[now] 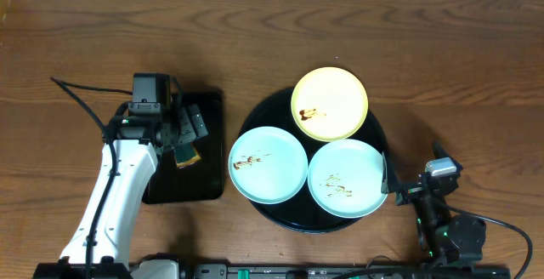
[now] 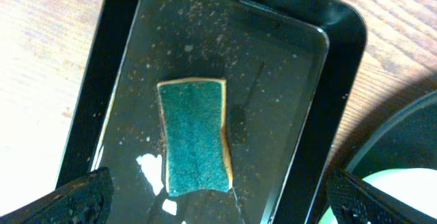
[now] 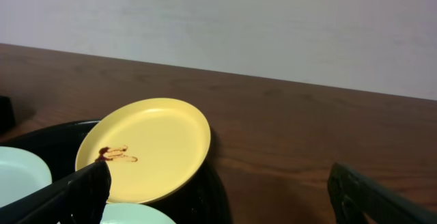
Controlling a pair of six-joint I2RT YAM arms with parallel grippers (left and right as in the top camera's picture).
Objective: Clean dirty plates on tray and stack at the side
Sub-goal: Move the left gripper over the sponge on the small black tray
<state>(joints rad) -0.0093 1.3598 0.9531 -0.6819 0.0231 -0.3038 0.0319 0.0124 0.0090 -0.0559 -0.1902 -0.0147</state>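
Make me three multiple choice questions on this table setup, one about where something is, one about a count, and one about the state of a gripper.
1. Where does the sponge lie? A in the rectangular tray; B on bare wood; C in a bowl.
2. How many mint-blue plates sit on the round tray? A one; B two; C three.
3. How is the left gripper? A shut on the sponge; B open above the sponge; C shut on a plate.
Answers: 1 A, it lies flat on that tray's floor. 2 B, two mint-blue plates sit beside one yellow plate. 3 B, its fingers stand wide apart, clear of the sponge.
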